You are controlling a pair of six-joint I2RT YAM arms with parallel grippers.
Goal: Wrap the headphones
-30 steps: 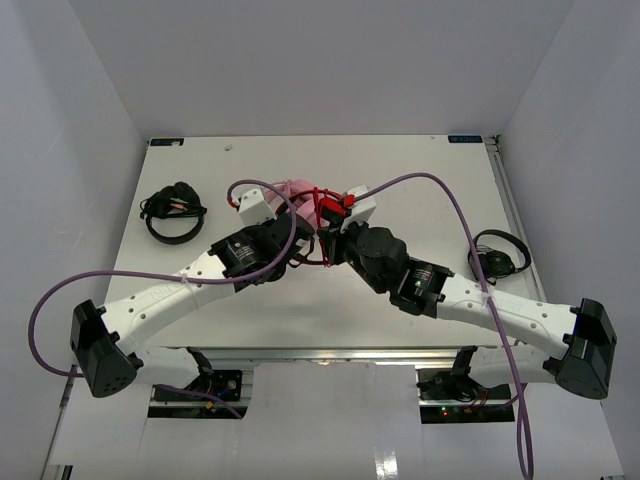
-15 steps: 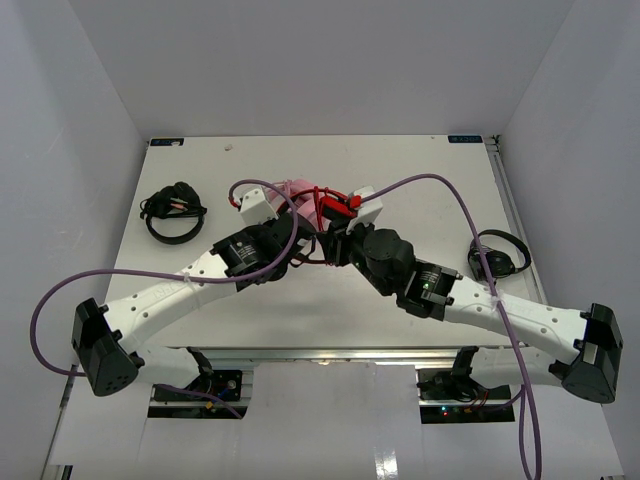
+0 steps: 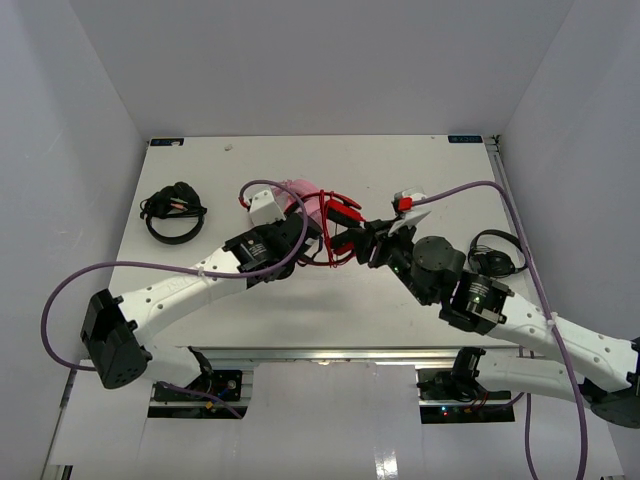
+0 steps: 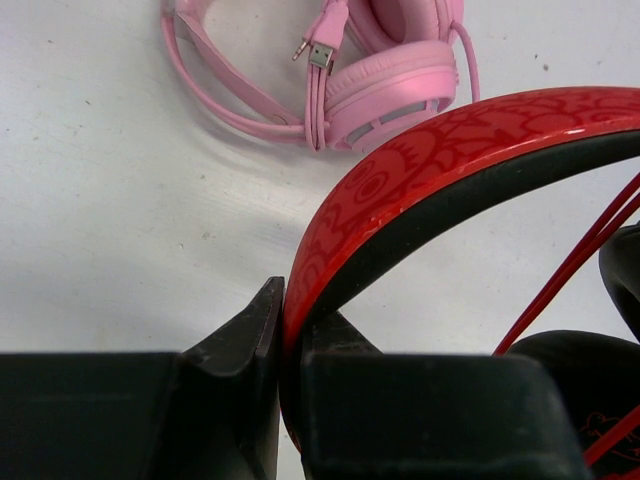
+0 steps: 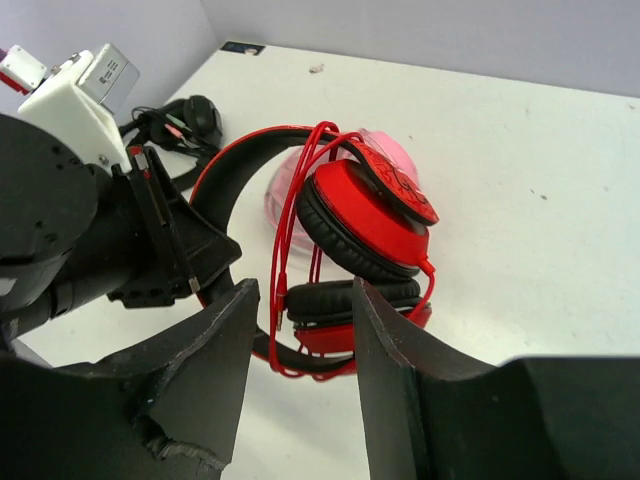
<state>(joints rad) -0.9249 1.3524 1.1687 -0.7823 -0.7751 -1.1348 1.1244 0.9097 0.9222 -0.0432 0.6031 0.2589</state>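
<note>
inside left claw (image 4: 283, 335), headphones (image 4: 450, 140) (red band)

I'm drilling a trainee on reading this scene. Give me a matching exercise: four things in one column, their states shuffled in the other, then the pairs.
Column one:
1 red headphones
2 pink headphones
3 left jaws
4 right jaws

Column two:
a open, gripping nothing
b lying free on the table
c shut on a headband
d gripped by the band, thin cable looped over it

Pairs: 1-d; 2-b; 3-c; 4-a
</note>
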